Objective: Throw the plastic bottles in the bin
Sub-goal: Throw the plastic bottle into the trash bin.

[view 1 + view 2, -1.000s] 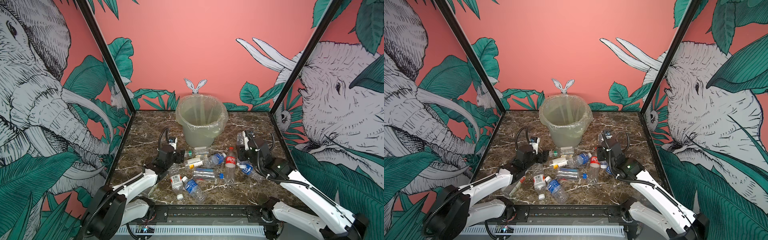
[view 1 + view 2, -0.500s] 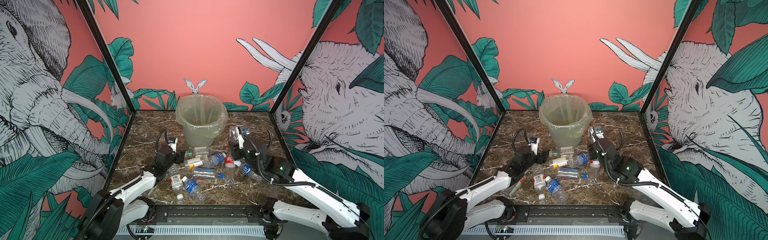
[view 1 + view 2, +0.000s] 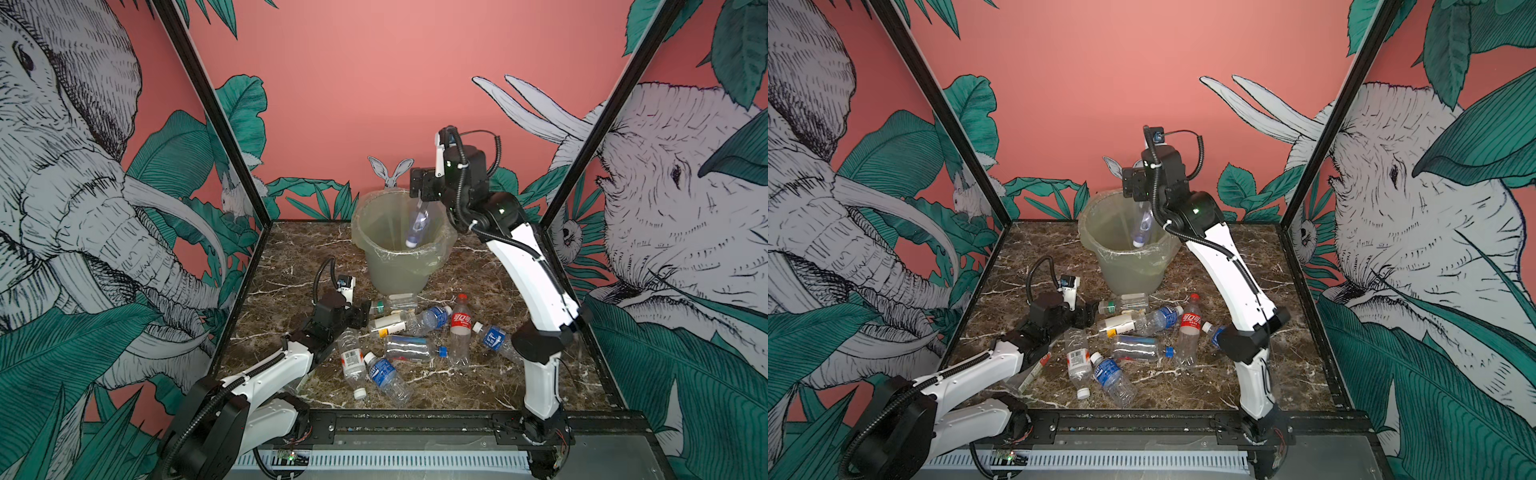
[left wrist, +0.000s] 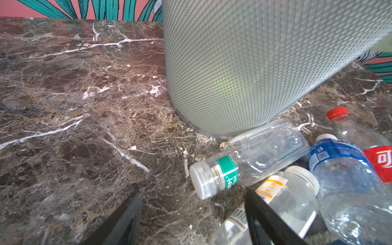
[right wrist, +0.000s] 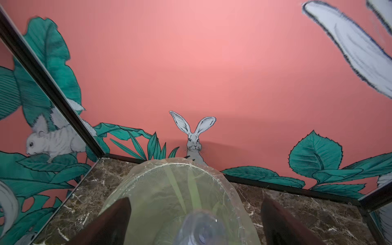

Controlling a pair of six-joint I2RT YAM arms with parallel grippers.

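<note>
One small clear plastic bottle (image 3: 417,226) is dropping cap-down into the round translucent grey-green bin (image 3: 399,266) beneath the right gripper (image 5: 195,220), jaws wide and empty, while some ten bottles (image 3: 415,332) remain on the marble beside the half-open, empty left gripper (image 4: 191,214).

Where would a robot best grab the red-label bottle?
Probably around its clear body just under the red label, coming from above or the right arm's side: the red-label bottle lies on its side, with other bottles lying close on its left.
</note>
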